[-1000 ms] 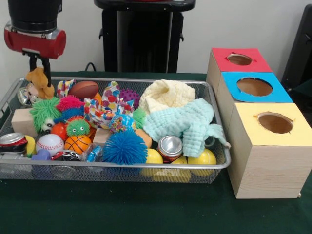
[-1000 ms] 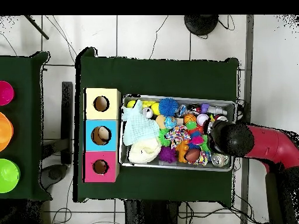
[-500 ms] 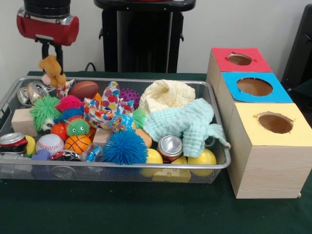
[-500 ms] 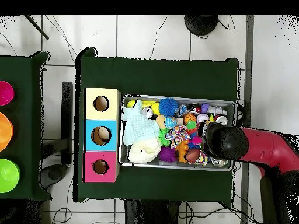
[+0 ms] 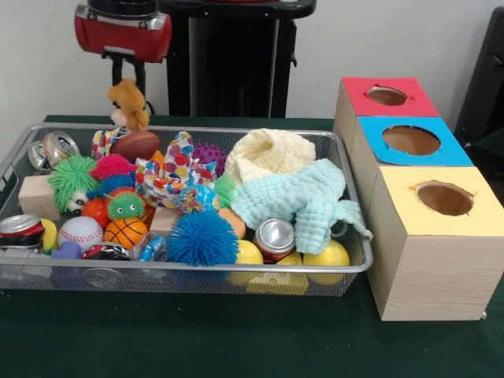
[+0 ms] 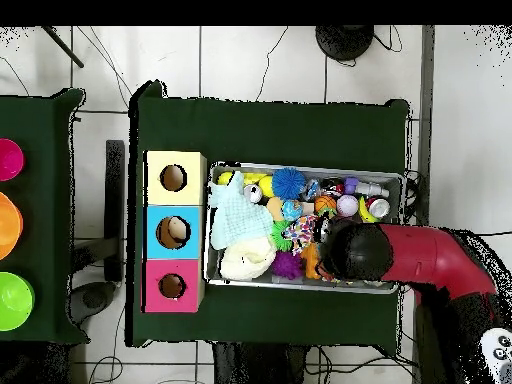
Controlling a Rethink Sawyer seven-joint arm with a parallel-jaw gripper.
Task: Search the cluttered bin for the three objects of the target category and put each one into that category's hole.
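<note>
1. The tabletop under its green cloth carries the whole job, spread out well below the hand so nothing needs lifting far

2. The wire bin sits directly beneath the hand, heaped with balls, cans and cloths; its low rim lets an object come out with only a short rise

3. Off to the hand's side across the bin in the front view stands the row of three boxes, red box, blue box and yellow box, each with a round hole facing up, so a drop from above should do it

4. The arm reaches in over the bin's edge in the overhead view, covering that end of the clutter

5. The hand hangs above the bin's back rim, pinching the stuffed toy from the top

6. That brown stuffed toy dangles just under the hand, clear of the pile, lifted high enough, I'd say, to travel over the clutter toward the boxes; which hole it is meant for I can't tell
</note>
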